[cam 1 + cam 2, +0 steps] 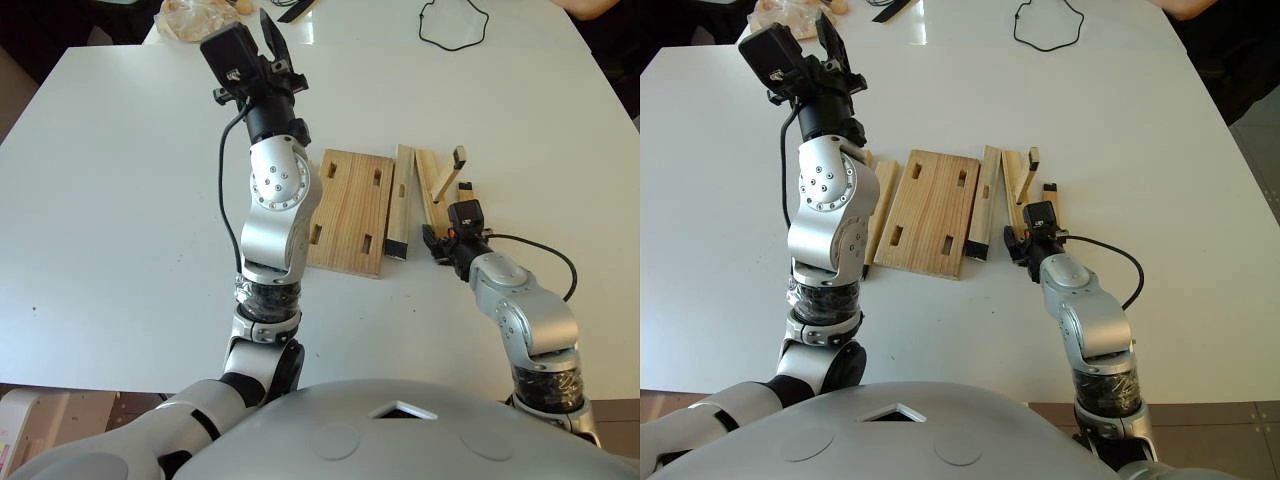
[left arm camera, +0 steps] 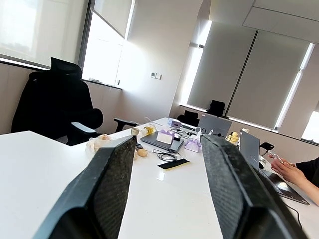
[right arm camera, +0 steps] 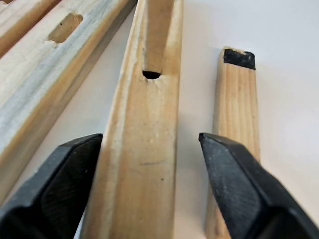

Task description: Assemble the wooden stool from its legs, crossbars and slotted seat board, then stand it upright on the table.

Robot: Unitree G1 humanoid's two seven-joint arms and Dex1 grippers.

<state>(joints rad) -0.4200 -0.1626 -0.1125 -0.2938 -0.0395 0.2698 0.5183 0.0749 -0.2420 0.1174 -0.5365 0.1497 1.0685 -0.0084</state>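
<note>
Because the stool is only loose parts, the right tool (image 3: 149,144) sits low on the bench (image 1: 120,200), its fingers spread wide on either side of one leg (image 3: 144,124). It grips nothing. One finger lies close against the leg's side and the other stands apart from it. That straddle looks like a line-up for closing on the leg, probably to pick it up. Just ahead of the fingertips, a crossbar (image 3: 157,35) is plugged into a hole in the leg's top face.

A second leg (image 3: 237,114) with a black end cap lies just outside the far finger. A slotted leg (image 3: 55,74) lies outside the near one.

The left tool (image 2: 168,149) is held high, clear of the parts, partly open and empty. I judge it is parked there so it does not crowd the work.

Up close, the right wrist view shows the hole and how the crossbar seats in it. The head views are too far off to show that. They give the layout instead: the seat (image 1: 350,210) lies flat with its slots upward, beyond the slotted leg from the right tool and near the left arm. The crossbar (image 1: 450,175) rises at a tilt from its leg. The left wrist view looks out over the bench into the room, so it confirms nothing lies between those fingers.
</note>
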